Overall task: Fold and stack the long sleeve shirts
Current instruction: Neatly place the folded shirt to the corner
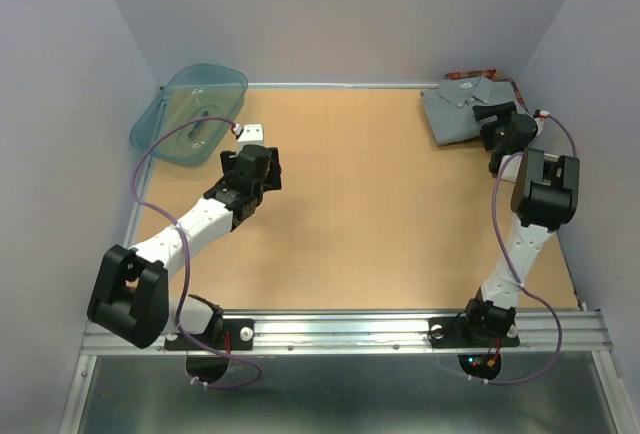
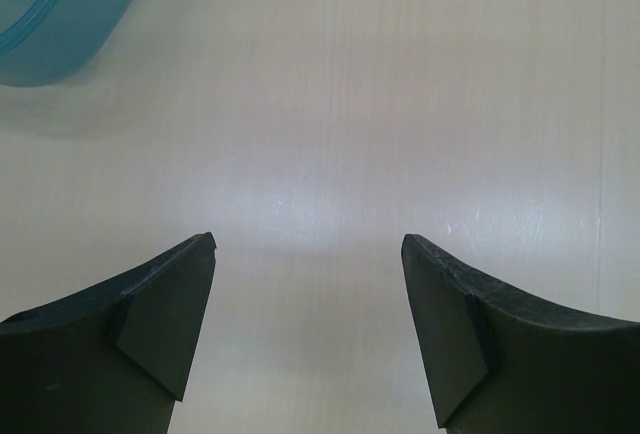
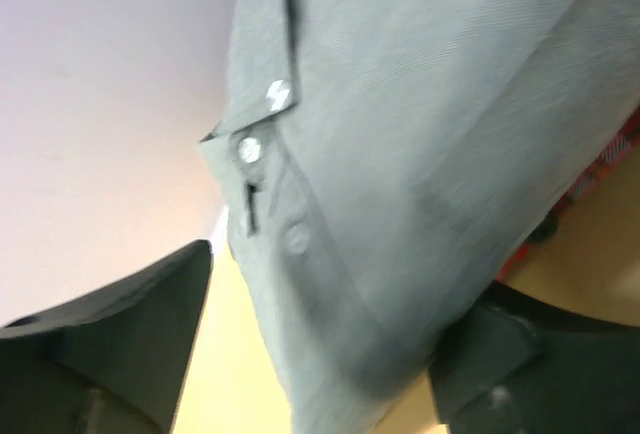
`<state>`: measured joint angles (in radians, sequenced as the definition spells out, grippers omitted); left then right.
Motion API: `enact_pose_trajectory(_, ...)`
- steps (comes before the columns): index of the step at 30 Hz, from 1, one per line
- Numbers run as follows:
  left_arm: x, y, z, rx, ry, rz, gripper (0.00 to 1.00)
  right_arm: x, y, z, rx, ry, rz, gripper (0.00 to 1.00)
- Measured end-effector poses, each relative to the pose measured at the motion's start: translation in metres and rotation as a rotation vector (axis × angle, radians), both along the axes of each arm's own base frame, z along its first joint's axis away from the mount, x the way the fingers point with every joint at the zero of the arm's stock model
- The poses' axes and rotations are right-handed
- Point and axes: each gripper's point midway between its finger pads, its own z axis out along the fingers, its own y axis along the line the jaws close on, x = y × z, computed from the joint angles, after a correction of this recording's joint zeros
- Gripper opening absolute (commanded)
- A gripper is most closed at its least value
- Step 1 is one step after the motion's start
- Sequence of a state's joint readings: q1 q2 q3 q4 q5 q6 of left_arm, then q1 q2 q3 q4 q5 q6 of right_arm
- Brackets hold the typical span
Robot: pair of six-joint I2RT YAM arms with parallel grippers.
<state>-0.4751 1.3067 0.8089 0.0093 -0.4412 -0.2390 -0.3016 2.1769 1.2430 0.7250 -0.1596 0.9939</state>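
The grey shirt (image 1: 462,106) lies folded in the far right corner of the table, collar toward the back wall. A strip of the plaid shirt (image 1: 507,82) peeks out from under it, and shows red at the right edge of the right wrist view (image 3: 606,168). My right gripper (image 1: 497,126) sits at the grey shirt's near right edge. Its jaws stand wide apart, with a fold of the grey shirt (image 3: 420,134) lying between them (image 3: 340,284); the left finger is clear of the cloth. My left gripper (image 1: 262,164) hovers open over bare table (image 2: 309,244), holding nothing.
A teal plastic basin (image 1: 190,114) lies at the far left corner, its rim showing in the left wrist view (image 2: 60,24). A small white piece (image 1: 250,132) sits on my left gripper. Walls close in the table on three sides.
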Motion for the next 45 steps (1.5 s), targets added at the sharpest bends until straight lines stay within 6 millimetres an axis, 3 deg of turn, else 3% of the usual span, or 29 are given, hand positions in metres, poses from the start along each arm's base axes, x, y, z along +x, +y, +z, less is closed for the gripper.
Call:
enact_pose_trajectory(5, -0.001, 0.0, 0.002, -0.004, -0.005, 0.001, 0.87, -0.017, 0.001, 0.024, -0.056, 0.003, -0.01, 0.89)
enact_pose_trajectory(11, -0.003, 0.002, 0.013, -0.015, -0.03, 0.003, 0.87, -0.04, -0.009, 0.083, -0.201, 0.013, -0.059, 0.87)
enact_pose_trajectory(14, -0.004, 0.003, 0.019, -0.018, -0.043, 0.007, 0.86, -0.053, -0.016, 0.096, -0.26, 0.069, -0.094, 0.83)
enact_pose_trajectory(22, -0.005, 0.008, 0.027, -0.014, -0.067, 0.026, 0.86, -0.074, -0.02, 0.081, -0.31, 0.205, -0.099, 0.7)
enact_pose_trajectory(27, -0.007, 0.011, 0.03, -0.009, -0.07, 0.034, 0.86, -0.054, -0.011, 0.065, -0.295, 0.221, -0.008, 0.53)
enact_pose_trajectory(32, -0.008, 0.013, 0.036, -0.014, -0.088, 0.042, 0.86, -0.043, -0.006, 0.021, -0.257, 0.266, 0.041, 0.46)
enact_pose_trajectory(38, -0.014, 0.013, 0.046, -0.053, -0.104, 0.045, 0.86, -0.044, -0.008, -0.007, -0.242, 0.299, 0.028, 0.47)
enact_pose_trajectory(41, -0.023, 0.015, 0.049, -0.081, -0.094, 0.054, 0.86, -0.044, -0.008, -0.005, -0.245, 0.292, 0.028, 0.57)
enact_pose_trajectory(42, -0.027, 0.016, 0.051, -0.089, -0.09, 0.06, 0.86, -0.045, -0.008, -0.003, -0.249, 0.291, 0.029, 0.67)
enact_pose_trajectory(45, -0.037, 0.02, 0.068, -0.129, -0.099, 0.08, 0.86, -0.057, -0.005, 0.011, -0.273, 0.287, 0.034, 0.79)
